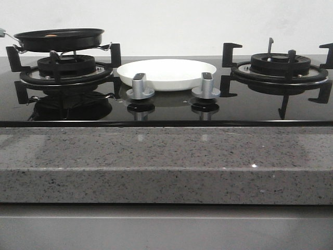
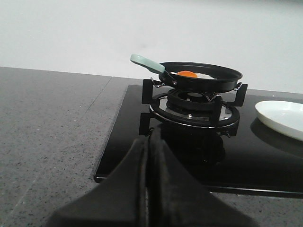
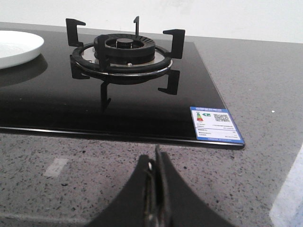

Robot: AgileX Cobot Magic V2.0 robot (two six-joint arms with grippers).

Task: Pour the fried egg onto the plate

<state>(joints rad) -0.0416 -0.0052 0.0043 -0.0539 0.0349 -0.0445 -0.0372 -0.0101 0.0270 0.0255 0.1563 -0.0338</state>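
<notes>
The black glass hob (image 1: 166, 109) is taking up the middle of the granite counter (image 1: 166, 166). The left burner (image 1: 65, 70), at about ten o'clock from the hob's centre, is carrying the black frying pan (image 2: 201, 77). The white plate (image 1: 167, 73) is sitting in the middle behind the two silver knobs (image 1: 140, 86), with nothing on it. The right burner (image 3: 123, 54) is standing bare.

The fried egg (image 2: 191, 74) is lying in the pan, its yolk towards the pale green handle (image 2: 147, 62), so the pour has not started.

The left gripper (image 2: 147, 156) is hovering by the hob's corner, its fingers pressed together on nothing; the right gripper (image 3: 154, 172) is likewise closed and holding nothing, over the counter in front of the right burner.

Likely risks: the thin handle could be slipping or twisting in the grip; the pan could be catching the trivet prongs when lifted; a hasty tilt could be sending the small egg past the plate's rim onto the glass.

The front view is cutting the handle off at the frame edge and showing only an orange speck of egg. Neither arm is appearing there.
</notes>
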